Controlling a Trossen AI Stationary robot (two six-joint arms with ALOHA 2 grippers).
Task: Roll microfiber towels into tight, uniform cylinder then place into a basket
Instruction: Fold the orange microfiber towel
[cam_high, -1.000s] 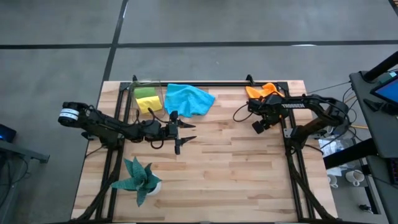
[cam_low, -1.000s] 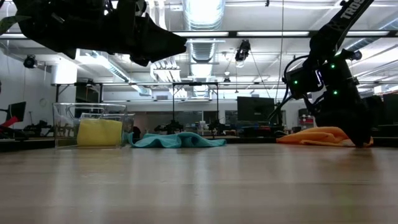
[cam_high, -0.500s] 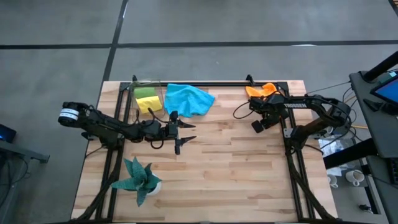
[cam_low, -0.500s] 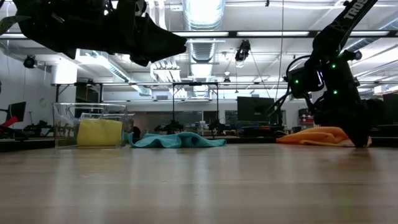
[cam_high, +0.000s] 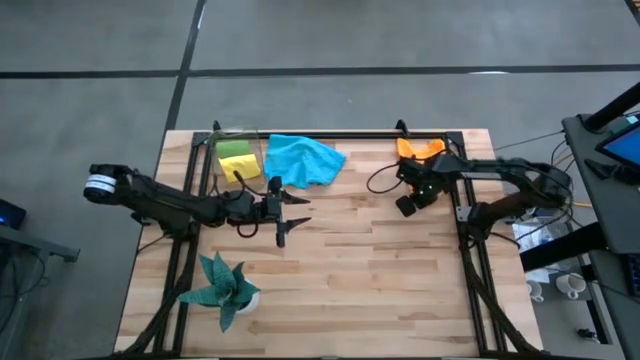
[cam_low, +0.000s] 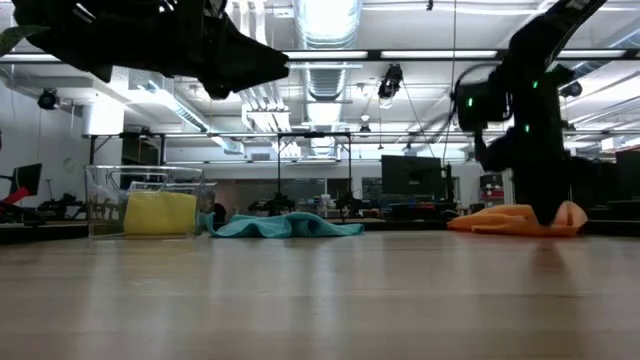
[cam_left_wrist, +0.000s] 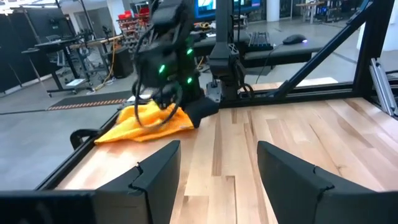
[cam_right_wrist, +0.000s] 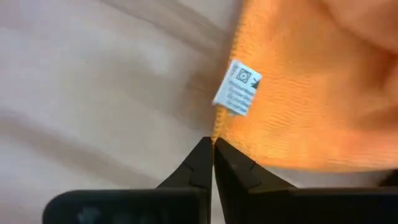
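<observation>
Orange towel (cam_high: 420, 148) lies at the table's far right, its edge pinched in the closed right gripper (cam_right_wrist: 213, 163), probably to drag it out for rolling. Left gripper (cam_left_wrist: 217, 168) hovers wide and empty mid-table, waiting. Basket (cam_high: 238, 160), far left, holds yellow and green towels.

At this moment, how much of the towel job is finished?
Done: yellow towel and green towel sit in the basket. In hand: the right tool is shut on the orange towel edge. Left: that towel and the blue towel, still rumpled. The left tool waits open mid-table.
</observation>
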